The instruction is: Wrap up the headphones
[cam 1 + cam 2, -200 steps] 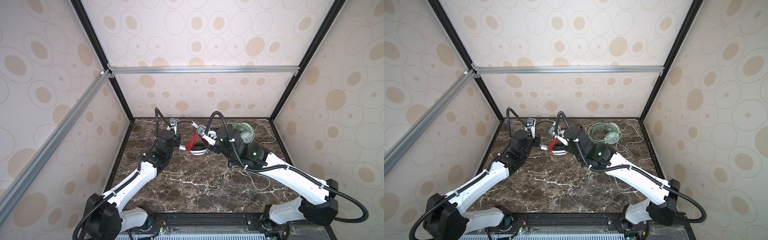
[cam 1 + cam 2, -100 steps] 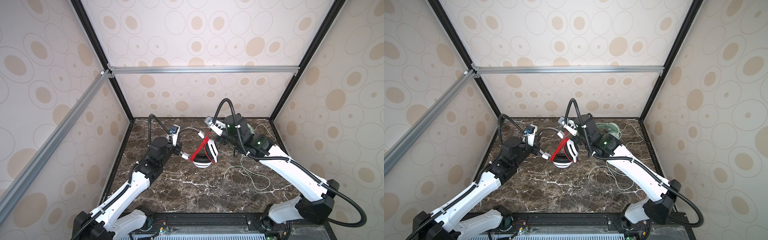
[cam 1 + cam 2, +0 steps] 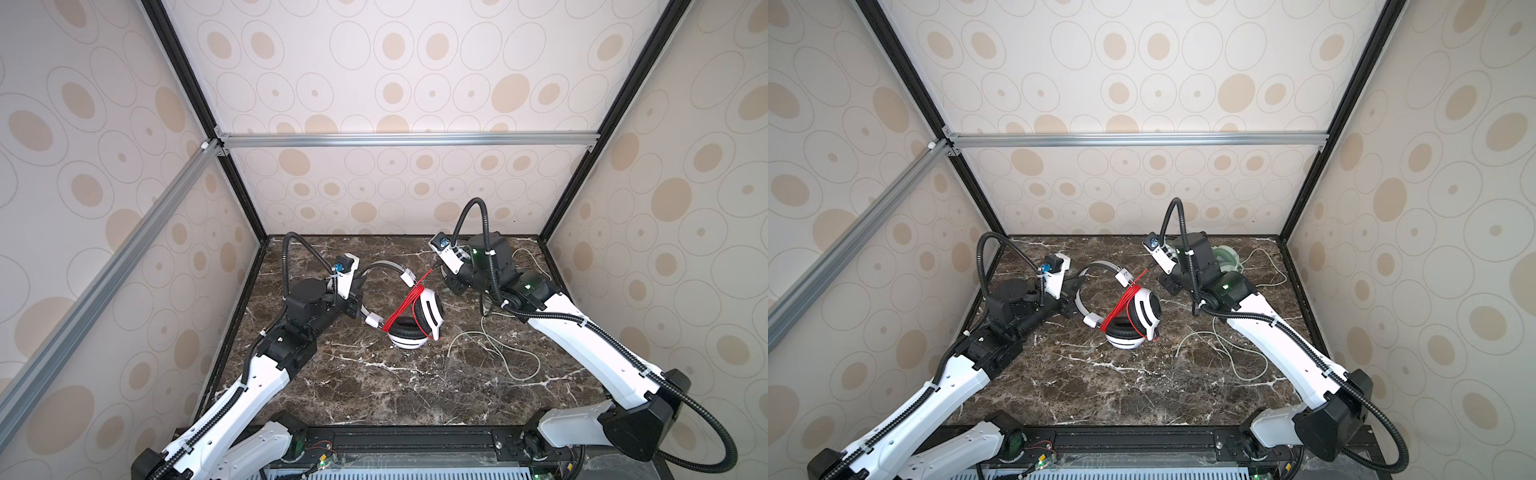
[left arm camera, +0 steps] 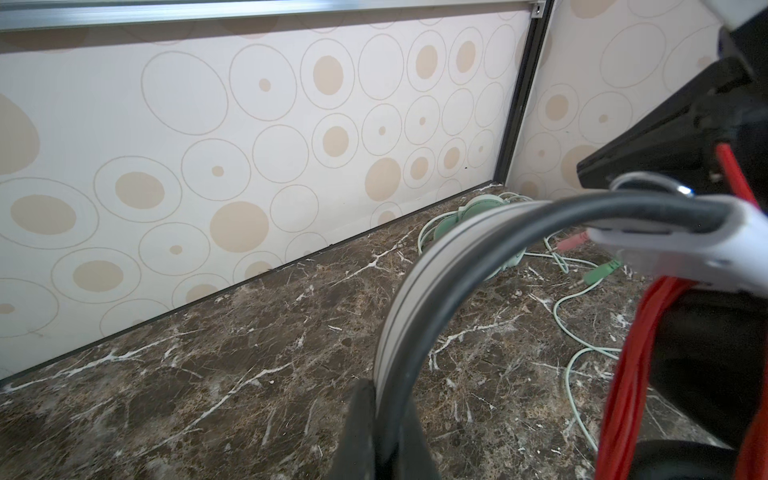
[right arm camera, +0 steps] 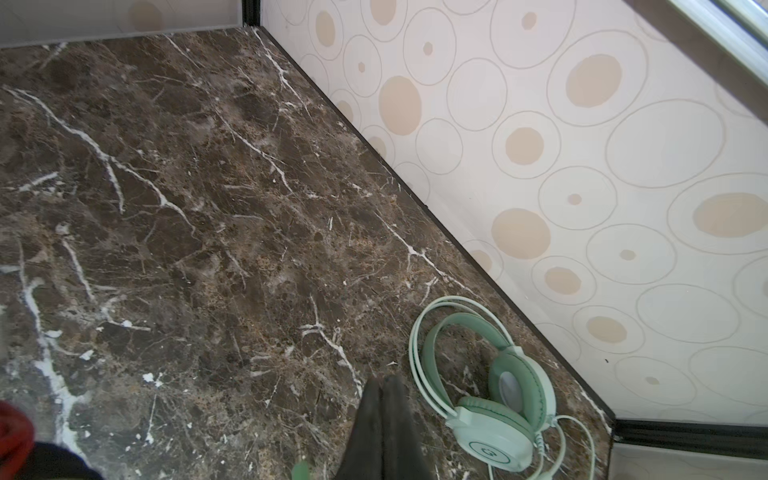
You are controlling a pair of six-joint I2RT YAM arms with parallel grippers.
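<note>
Our left fingers (image 4: 357, 419) are clamped on the headband (image 4: 415, 299) of the white headset (image 3: 415, 328). The left gripper (image 3: 353, 309) holds it up in the air, clear of the table (image 3: 374, 395), probably to steady it as a spool. The red cord (image 3: 405, 309) lies in several turns across the cups, with a short tail running to the right gripper (image 3: 452, 286). The right fingers (image 5: 370, 424) are pressed together, with the end of the red cord between them.

The left wrist view shows the pinch on the band. The right wrist view alone shows the whole mint-green headset (image 5: 498, 407), flat in the far corner. In a top view only its edge (image 3: 1225, 257) peeks past the arm. Its pale cord (image 3: 494, 353) sprawls loose, so we judge that wrap not yet begun.
</note>
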